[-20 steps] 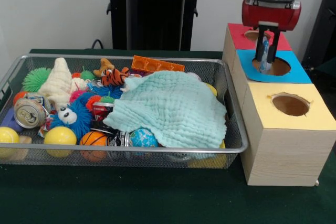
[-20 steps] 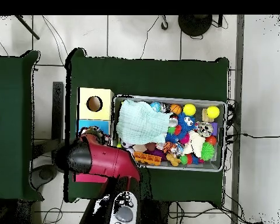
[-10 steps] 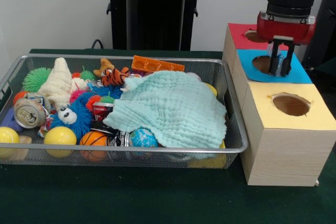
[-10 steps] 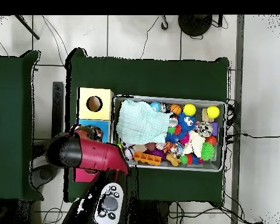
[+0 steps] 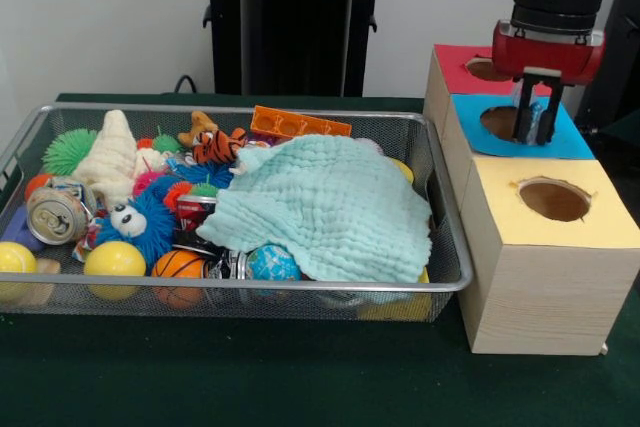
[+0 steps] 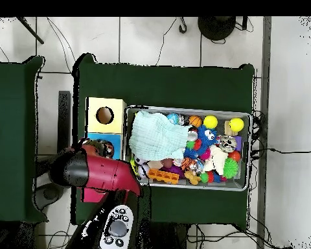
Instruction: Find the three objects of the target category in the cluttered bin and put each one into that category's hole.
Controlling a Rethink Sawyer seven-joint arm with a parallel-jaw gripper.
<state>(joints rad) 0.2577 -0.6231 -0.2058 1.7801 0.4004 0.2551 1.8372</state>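
End effector (image 5: 535,124) above blue-topped hole (image 5: 518,123)

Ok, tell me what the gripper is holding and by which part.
Cannot be told: the gripper hangs over the blue hole, something pale showing between its fingers.

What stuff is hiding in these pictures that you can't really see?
- Front view: whatever lies under the mint cloth is hidden, apart from bits of yellow at its edges.
- Front view: the insides of the yellow box's hole are too dark to see.
- Overhead view: the red arm covers the blue and red boxes.
- Both views: what the end effector holds is unclear.
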